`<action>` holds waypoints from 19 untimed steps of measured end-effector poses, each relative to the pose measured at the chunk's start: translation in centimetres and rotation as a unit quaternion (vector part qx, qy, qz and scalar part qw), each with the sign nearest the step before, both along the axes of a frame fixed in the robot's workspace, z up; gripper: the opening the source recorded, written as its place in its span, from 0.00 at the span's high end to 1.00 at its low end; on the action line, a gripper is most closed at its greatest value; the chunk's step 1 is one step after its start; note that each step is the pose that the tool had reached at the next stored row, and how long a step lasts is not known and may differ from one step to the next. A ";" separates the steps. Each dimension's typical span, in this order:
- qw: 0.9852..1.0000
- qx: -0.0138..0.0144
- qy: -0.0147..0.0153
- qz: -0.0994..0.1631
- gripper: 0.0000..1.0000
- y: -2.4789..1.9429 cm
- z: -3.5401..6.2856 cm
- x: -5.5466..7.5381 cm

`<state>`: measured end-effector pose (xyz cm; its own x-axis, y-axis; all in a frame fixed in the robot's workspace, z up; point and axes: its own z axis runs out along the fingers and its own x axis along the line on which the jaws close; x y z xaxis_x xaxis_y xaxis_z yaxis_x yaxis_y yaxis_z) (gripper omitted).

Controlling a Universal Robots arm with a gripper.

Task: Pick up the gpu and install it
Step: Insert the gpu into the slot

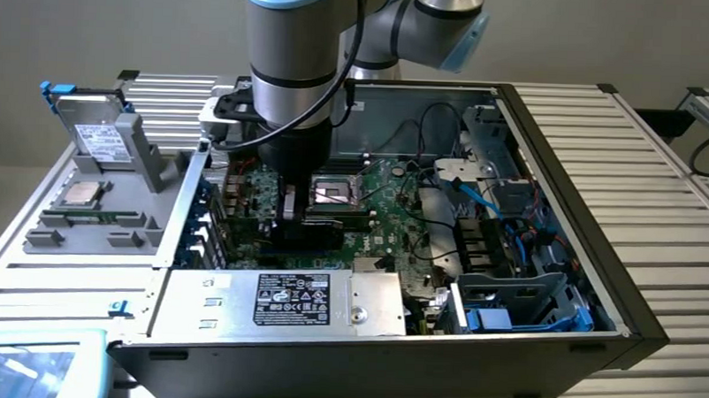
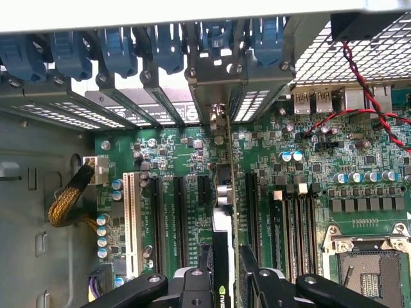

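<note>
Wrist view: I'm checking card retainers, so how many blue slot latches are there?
6 blue latches, in one row along the slot brackets: first, second, third, fourth, fifth, sixth. More may be hidden past the picture's edge.

The open black computer case (image 1: pixel 633 324) leaves its top free for reaching in. Over the green motherboard (image 2: pixel 308 186), the upright black gpu card (image 2: pixel 221 256) stands edge-on among long black expansion slots (image 2: pixel 182 221). Blue slot latches (image 2: pixel 122 48), looping black cables (image 1: pixel 434 131) and the silver metal power-supply box (image 1: pixel 280 303) crowd the edges.
</note>
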<state>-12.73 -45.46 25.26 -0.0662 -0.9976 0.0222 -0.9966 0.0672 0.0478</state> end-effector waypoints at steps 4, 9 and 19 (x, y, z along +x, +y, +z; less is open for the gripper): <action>1.000 0.001 0.000 0.000 0.71 0.02 -0.04 0.0; 1.000 0.000 0.000 0.000 0.65 0.00 0.00 0.0; 1.000 0.000 0.000 0.000 0.56 0.00 1.03 0.0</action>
